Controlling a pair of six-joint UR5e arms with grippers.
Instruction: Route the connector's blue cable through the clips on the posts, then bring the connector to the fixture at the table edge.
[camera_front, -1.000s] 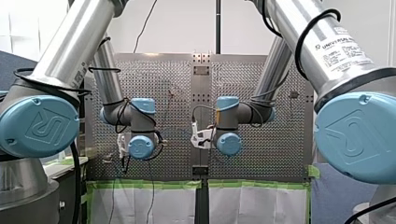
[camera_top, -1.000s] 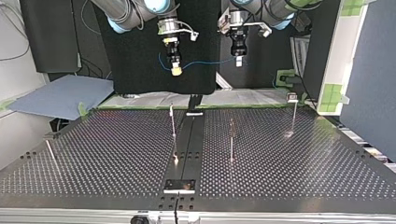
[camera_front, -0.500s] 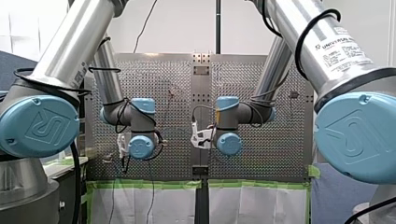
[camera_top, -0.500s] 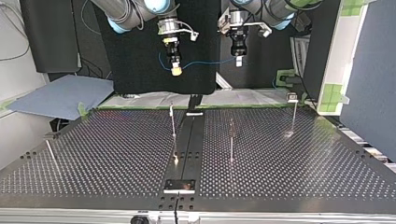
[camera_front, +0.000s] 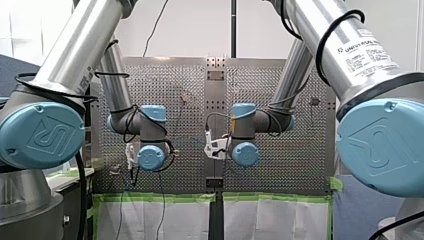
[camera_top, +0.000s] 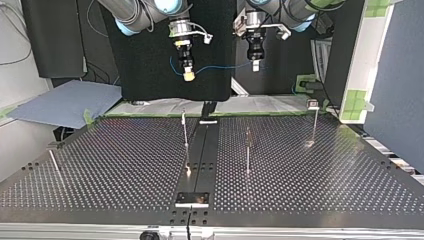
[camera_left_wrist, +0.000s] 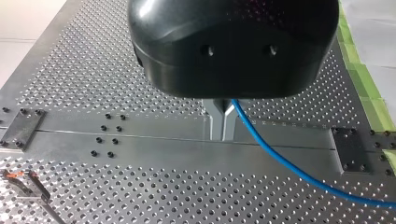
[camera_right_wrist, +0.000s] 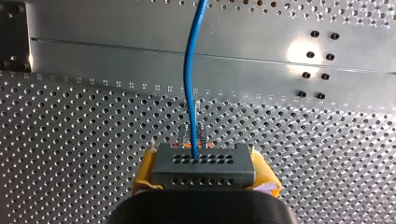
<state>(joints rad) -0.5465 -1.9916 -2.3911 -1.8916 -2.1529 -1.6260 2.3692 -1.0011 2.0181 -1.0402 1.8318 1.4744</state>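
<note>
My right gripper (camera_right_wrist: 204, 175) is pinching the grey connector (camera_right_wrist: 204, 164) btwn its yellow pads (camera_right_wrist: 145, 176), w/ the blue cable (camera_right_wrist: 188, 84) running out of the connector's face, ahead of the gripper. In the top view the cable is sagging a bit while crossing to my left gripper (camera_left_wrist: 222, 133), whose metal fingers (camera_left_wrist: 215, 121) are pressing together on it. Both grippers are hanging high over the tabletop (camera_top: 125, 165), well apart from the thin posts (camera_top: 185, 131) standing on it, and the cable is hanging above them.
</note>
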